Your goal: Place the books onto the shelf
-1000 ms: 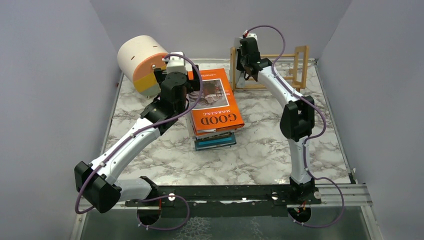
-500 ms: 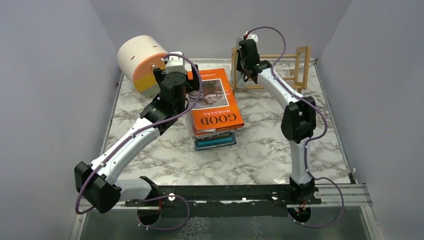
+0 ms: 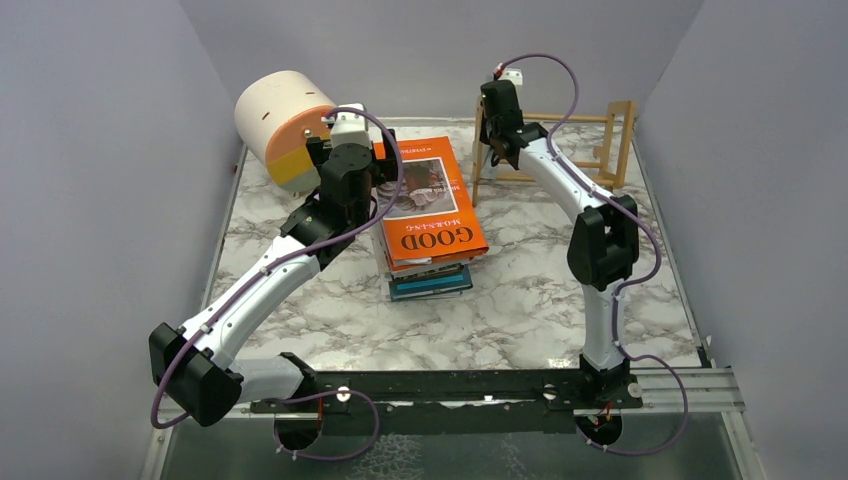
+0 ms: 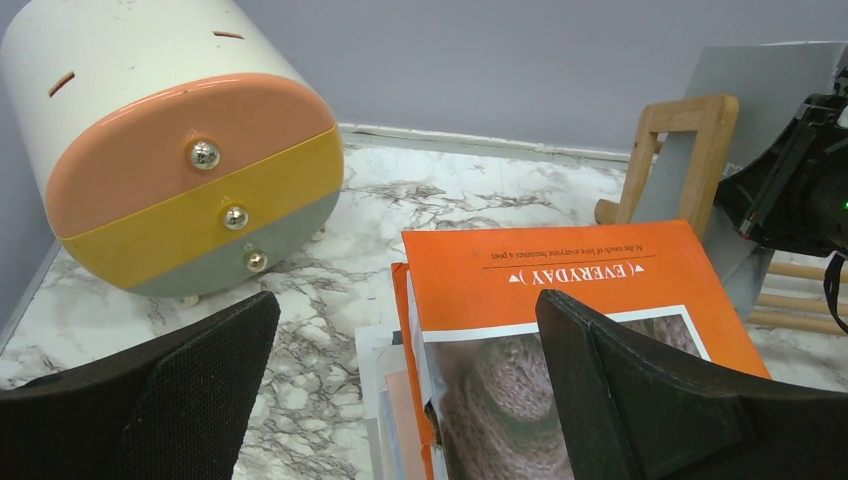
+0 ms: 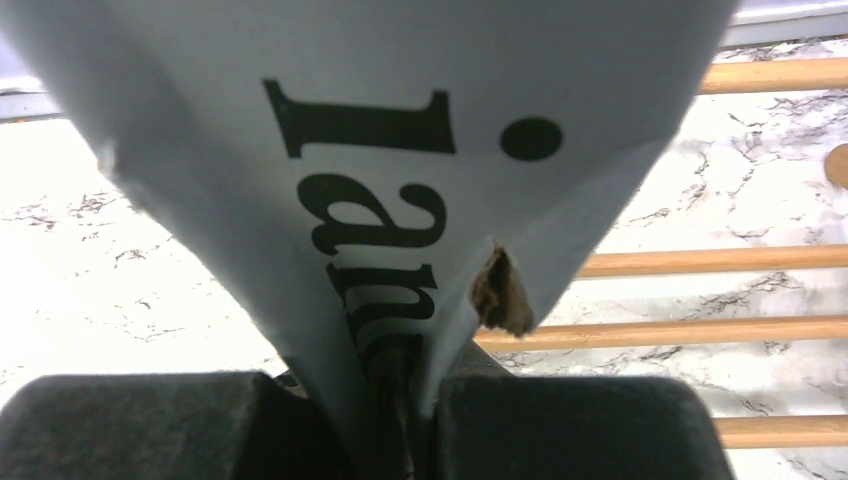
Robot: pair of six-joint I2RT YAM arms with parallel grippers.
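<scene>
The right claw (image 5: 395, 405) is pinching a thin grey book (image 5: 380, 150) by one edge, jaws squeezed together on the covers, and is holding it upright at the left end frame of the light-wood rack (image 3: 560, 118) at the far side of the marble table (image 3: 520, 300). Beyond the grip the covers are splaying apart into a V (one edge is showing a small brown tear), so I am judging the hold narrow and soft. The book may be twisting or slipping between the pads on the way down, and it could be landing beside the dowel rails rather than between them. In the left wrist view the grey cover is showing above and through the wooden end frame, touching it or very near, so pressing on risks shoving or tipping so light a rack. No other book is showing in the rack to lean on, so a released one is likely toppling flat. The left claw (image 4: 405, 330) is standing wide apart, holding nothing, over the far edge of the stack of books (image 3: 432, 232) near the round drum (image 3: 280, 120). Coming down off-centre, it could be pushing the orange top cover askew.
</scene>
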